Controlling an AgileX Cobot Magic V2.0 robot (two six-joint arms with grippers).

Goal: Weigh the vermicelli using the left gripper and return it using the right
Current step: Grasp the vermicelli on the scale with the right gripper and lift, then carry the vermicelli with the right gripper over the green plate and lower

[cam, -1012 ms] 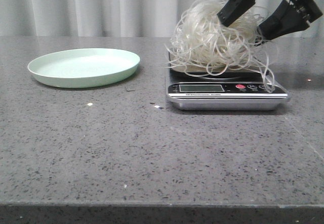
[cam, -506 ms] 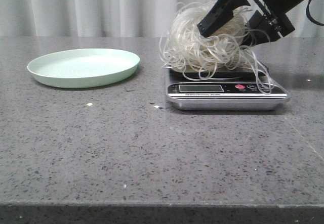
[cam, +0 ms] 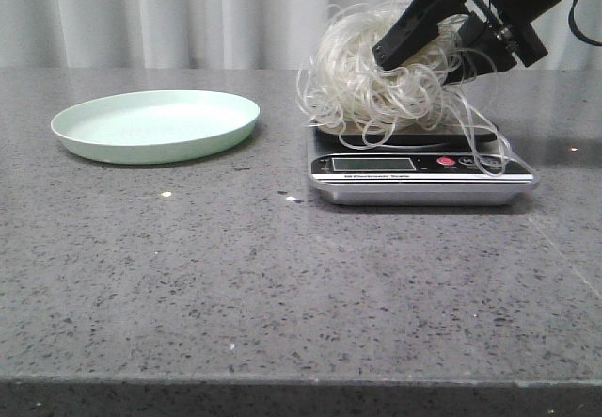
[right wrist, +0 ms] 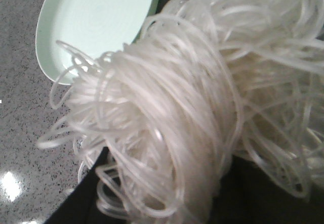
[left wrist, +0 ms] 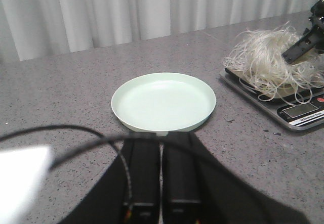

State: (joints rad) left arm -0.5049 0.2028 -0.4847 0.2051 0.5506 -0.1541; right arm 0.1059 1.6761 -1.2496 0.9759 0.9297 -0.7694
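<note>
Since the weighing looks done and the return step is in hand, the lines run from the biggest thing to the smallest.

Bench: the grey speckled bench (cam: pixel 282 285) carries everything, with the plate on the left and the scale on the right, well apart, so a carry between them has open room.

Plate: the pale green plate (cam: pixel 156 125) sits bare on the far left. It is likely the place the noodles go back to, which would explain why nothing lies in it.

Scale: the scale (cam: pixel 421 168) faces the near edge so its display can be read. Its black platform is mostly hidden under the noodles.

Vermicelli: the vermicelli (cam: pixel 372 83) is over the scale's platform, on the right of the bench. Its lower loops drape onto the platform and down the scale's right side, so I judge it only partly lifted, if at all.

Right fingers: the right fingers (cam: pixel 451 45) come in from the far right, tilted down, and are clenched into the top of the vermicelli, grasping the mass high so the strands hang together.

Left fingers: the left fingers (left wrist: pixel 161 176) are pressed together on nothing, held well back from the plate, clear of the right arm's likely path.

Risk: stray loops could snag on the scale.
</note>
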